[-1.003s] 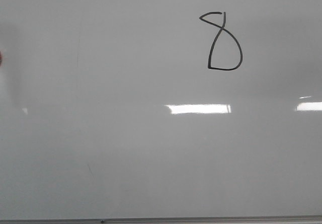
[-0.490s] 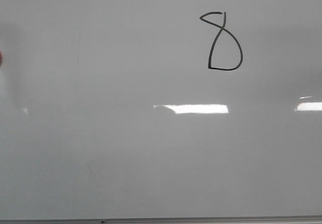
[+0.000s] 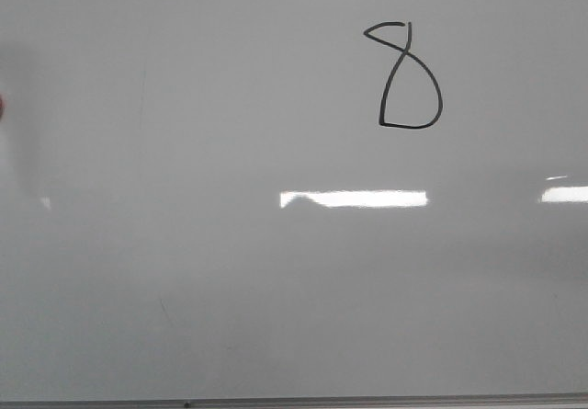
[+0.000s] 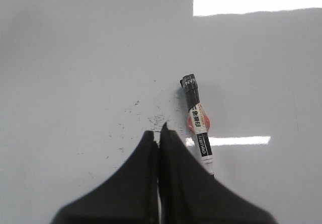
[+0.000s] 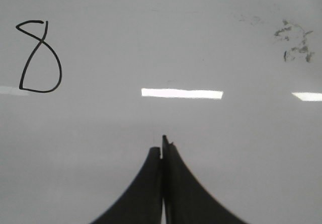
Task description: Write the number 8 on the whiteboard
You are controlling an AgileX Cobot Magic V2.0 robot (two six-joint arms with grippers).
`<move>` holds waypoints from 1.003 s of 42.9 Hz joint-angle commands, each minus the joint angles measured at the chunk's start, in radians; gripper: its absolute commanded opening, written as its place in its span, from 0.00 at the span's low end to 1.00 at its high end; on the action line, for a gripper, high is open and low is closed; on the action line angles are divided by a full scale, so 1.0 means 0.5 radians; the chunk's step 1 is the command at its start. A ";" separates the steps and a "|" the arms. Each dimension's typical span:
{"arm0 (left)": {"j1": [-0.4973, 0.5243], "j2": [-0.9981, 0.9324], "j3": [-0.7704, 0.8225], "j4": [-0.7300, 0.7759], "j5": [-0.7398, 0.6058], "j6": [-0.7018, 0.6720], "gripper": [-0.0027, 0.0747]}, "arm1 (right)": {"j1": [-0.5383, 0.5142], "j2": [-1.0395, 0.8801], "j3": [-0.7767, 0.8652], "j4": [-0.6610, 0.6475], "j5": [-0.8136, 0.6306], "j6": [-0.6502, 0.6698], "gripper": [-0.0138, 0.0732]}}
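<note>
A large glossy grey-white whiteboard (image 3: 230, 289) fills the front view, bright rectangular light reflections lying across its middle and a thin grey metal edge running along its near side. The number 8 (image 3: 408, 76), a thin black hand-drawn marker figure with a small pointed upper loop and a larger D-shaped lower loop, sits in the far right part of the board; the right wrist view shows the same figure (image 5: 39, 57) well apart from the black right gripper (image 5: 162, 151), whose fingers are pressed together and empty above bare board. Grey smudges (image 5: 296, 43) mark the surface farther off. In the left wrist view, a black-capped marker pen with a white label (image 4: 197, 121) lies flat on the board just beside the black left gripper (image 4: 157, 136), whose fingers are likewise closed together on nothing
</note>
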 commanded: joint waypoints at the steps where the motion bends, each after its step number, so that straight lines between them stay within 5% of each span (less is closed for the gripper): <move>1: 0.005 -0.029 0.027 -0.003 -0.173 -0.004 0.01 | -0.012 -0.037 0.065 -0.017 -0.392 -0.020 0.08; 43: 0.005 -0.029 0.027 -0.003 -0.173 -0.004 0.01 | -0.013 -0.037 0.110 -0.017 -0.457 -0.020 0.08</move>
